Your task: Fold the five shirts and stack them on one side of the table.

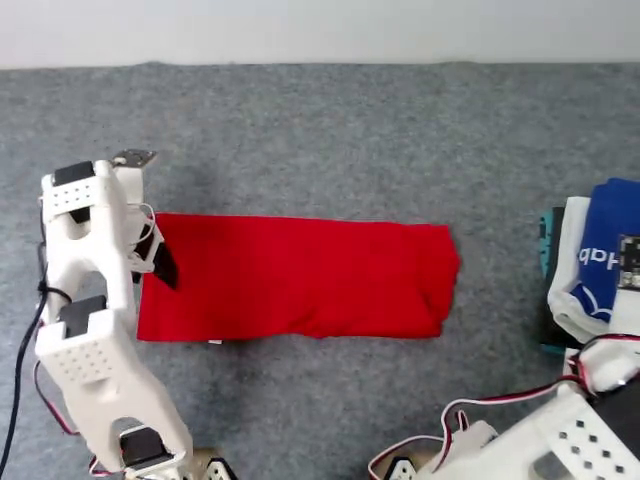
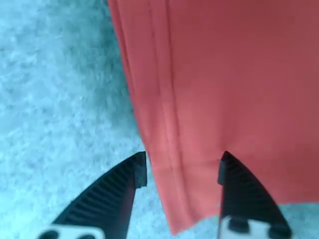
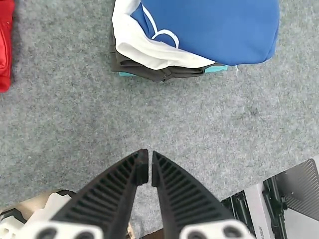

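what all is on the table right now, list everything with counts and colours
red shirt: 1, red, folded into a long strip across the middle of the table
stacked shirts: 4, blue on top, then white, dark, teal at the bottom, at the high view's right edge
table: 1, grey covering, under everything
left gripper: 1, black fingers, open astride one end edge of the red shirt
right gripper: 1, black fingers, shut, over bare table near the stacked shirts

Red shirt (image 1: 300, 277) folded into a long flat strip, mid-table; stack of folded shirts (image 1: 590, 270) — blue on top — at the table's edge
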`<state>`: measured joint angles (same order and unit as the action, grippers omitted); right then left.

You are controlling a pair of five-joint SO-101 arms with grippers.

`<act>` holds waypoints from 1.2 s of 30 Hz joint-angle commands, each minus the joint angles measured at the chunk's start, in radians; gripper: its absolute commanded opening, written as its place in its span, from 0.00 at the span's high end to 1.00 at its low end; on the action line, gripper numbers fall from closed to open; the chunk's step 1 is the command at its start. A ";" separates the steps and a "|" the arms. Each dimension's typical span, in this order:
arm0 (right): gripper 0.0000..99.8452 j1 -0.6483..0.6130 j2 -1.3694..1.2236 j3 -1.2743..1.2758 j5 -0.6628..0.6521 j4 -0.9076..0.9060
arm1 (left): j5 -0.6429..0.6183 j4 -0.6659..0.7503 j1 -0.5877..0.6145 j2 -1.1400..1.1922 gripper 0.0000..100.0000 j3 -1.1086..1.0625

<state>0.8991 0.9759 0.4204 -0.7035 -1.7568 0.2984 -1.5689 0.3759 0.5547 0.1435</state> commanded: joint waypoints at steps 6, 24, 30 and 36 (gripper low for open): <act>0.97 0.005 0.010 0.029 -0.057 -0.038 | -0.091 0.115 0.000 0.112 0.76 0.028; 0.97 0.010 0.010 0.043 -0.054 -0.038 | 0.043 0.035 -0.018 0.069 0.99 0.094; 0.97 0.005 0.010 0.044 -0.048 -0.038 | 0.069 -0.095 -0.054 -0.103 0.99 0.097; 0.97 0.005 0.010 0.044 -0.049 -0.036 | 0.107 -0.164 -0.184 -0.313 0.99 0.097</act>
<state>0.8991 0.9774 0.4726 -0.7511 -1.7568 0.3936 -1.6962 0.2547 0.3828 0.2110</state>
